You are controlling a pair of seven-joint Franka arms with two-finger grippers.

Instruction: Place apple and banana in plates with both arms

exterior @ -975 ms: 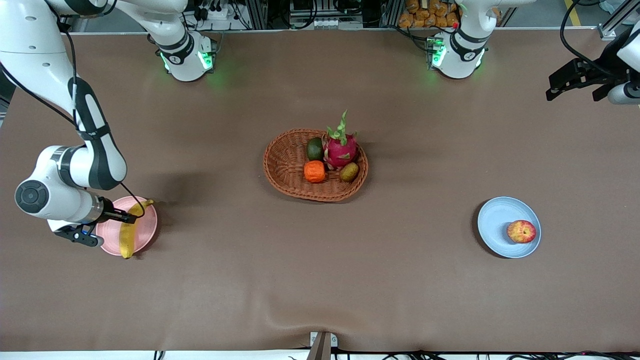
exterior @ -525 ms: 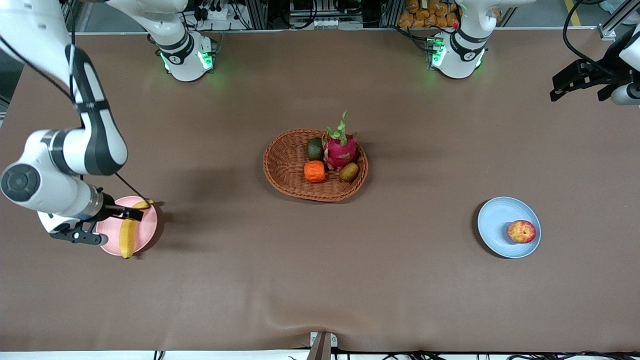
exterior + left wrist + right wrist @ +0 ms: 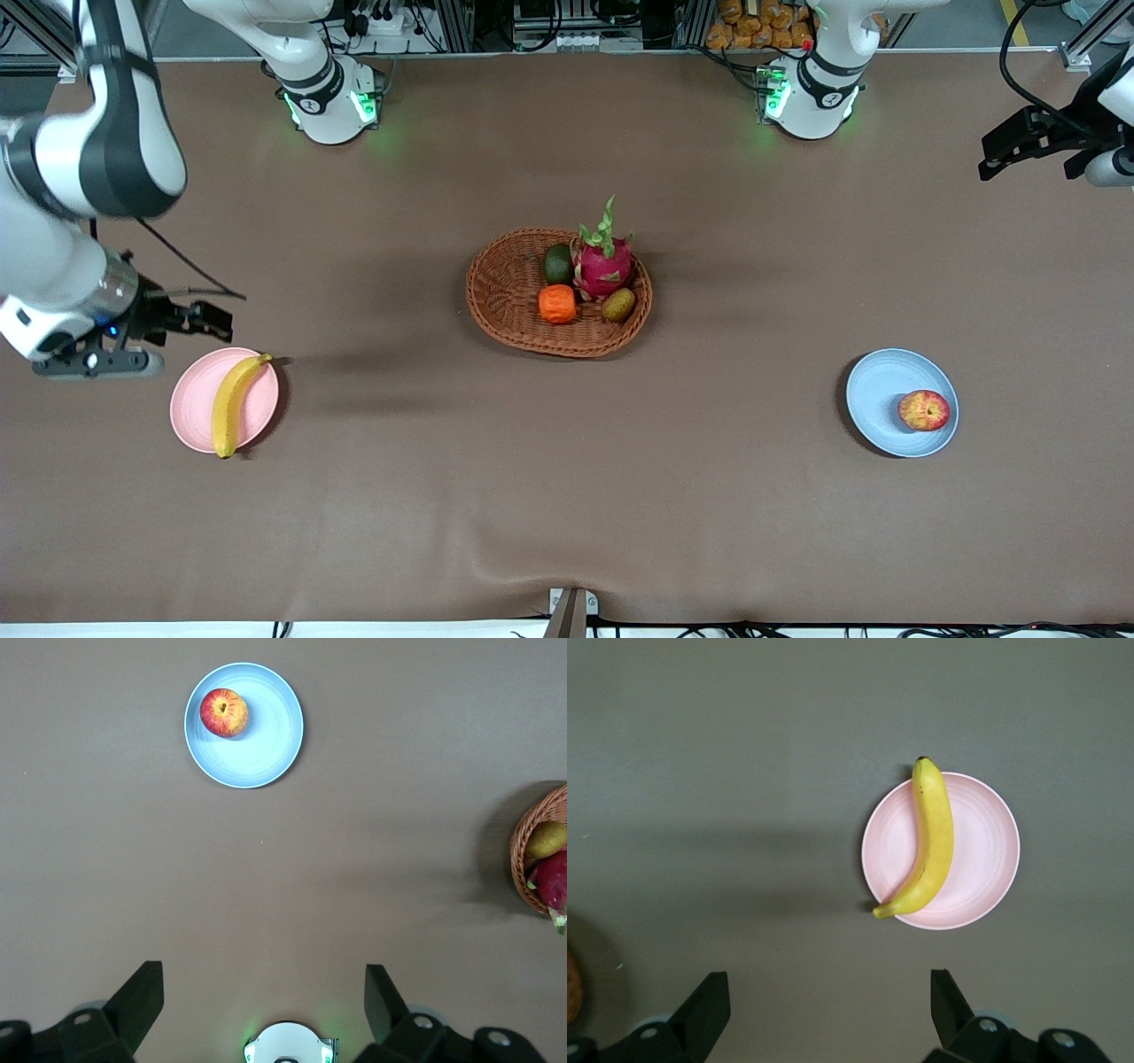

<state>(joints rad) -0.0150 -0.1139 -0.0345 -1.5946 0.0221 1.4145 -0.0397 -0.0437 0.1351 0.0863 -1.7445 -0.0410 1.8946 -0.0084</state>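
The right gripper [image 3: 205, 320] hangs with its fingers [image 3: 700, 1005] spread and empty, lifted well clear of the long curved yellow banana [image 3: 232, 404], which lies across the round pale pink plate [image 3: 197, 409], its tips poking over the rim. The left gripper [image 3: 1010, 151] is likewise splayed and holding nothing, up over the left arm's end of the brown table [image 3: 567, 496]. The small red-and-yellow apple [image 3: 923, 410] sits well apart from it on the round light blue plate [image 3: 877, 385], so both placements look done, though contact is hard to confirm.
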